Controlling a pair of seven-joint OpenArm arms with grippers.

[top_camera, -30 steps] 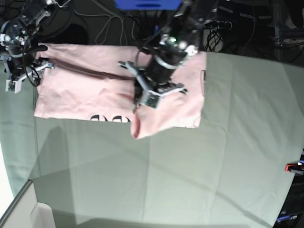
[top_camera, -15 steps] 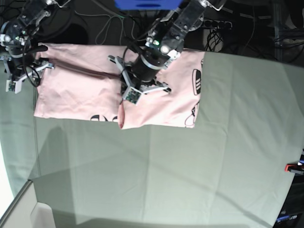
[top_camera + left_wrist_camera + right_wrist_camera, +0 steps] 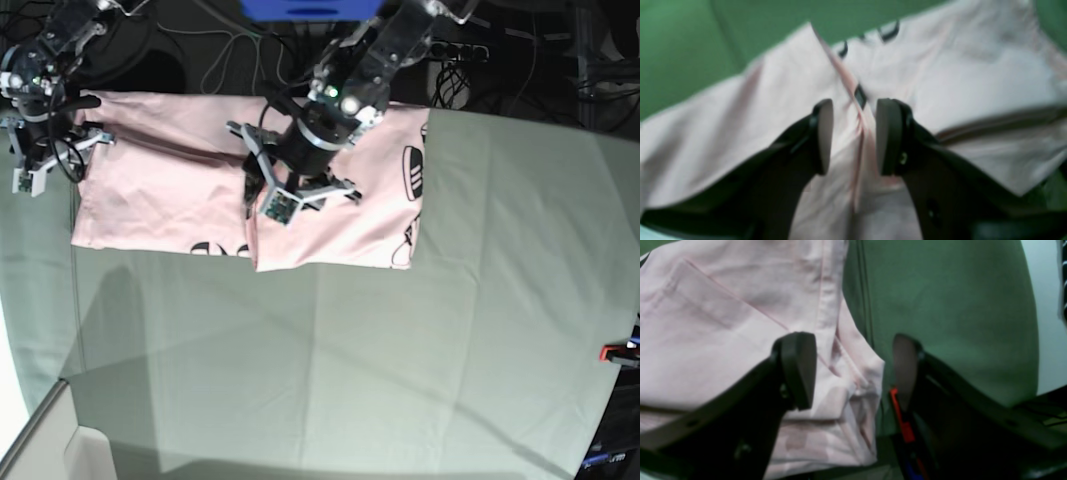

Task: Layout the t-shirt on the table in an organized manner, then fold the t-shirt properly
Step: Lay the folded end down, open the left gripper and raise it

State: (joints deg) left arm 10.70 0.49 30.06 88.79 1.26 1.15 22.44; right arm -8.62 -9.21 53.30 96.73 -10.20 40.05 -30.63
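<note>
T-shirt (image 3: 180, 190) fabric, pale pink, lies spread in a wide band along the far edge of the table (image 3: 400, 350), with black lettering showing at its near hem and a small black graphic near its right end in the base view. One layer is turned over the middle of the garment, and its raised edge runs toward the near hem. The left end effector (image 3: 262, 190) hangs over that turned edge; in the left wrist view its pads (image 3: 825, 133) stand apart on either side of a thin upright ridge of cloth, with a gap on each side, so nothing is pinched. The right end effector (image 3: 853, 370) sits at the shirt's end by the table edge, jaws spread wide: one pad (image 3: 800, 366) is over a bunched corner of pink cloth, the other over bare green table, gripping nothing. A red-orange clamp (image 3: 618, 352) marks the table's right edge.
</note>
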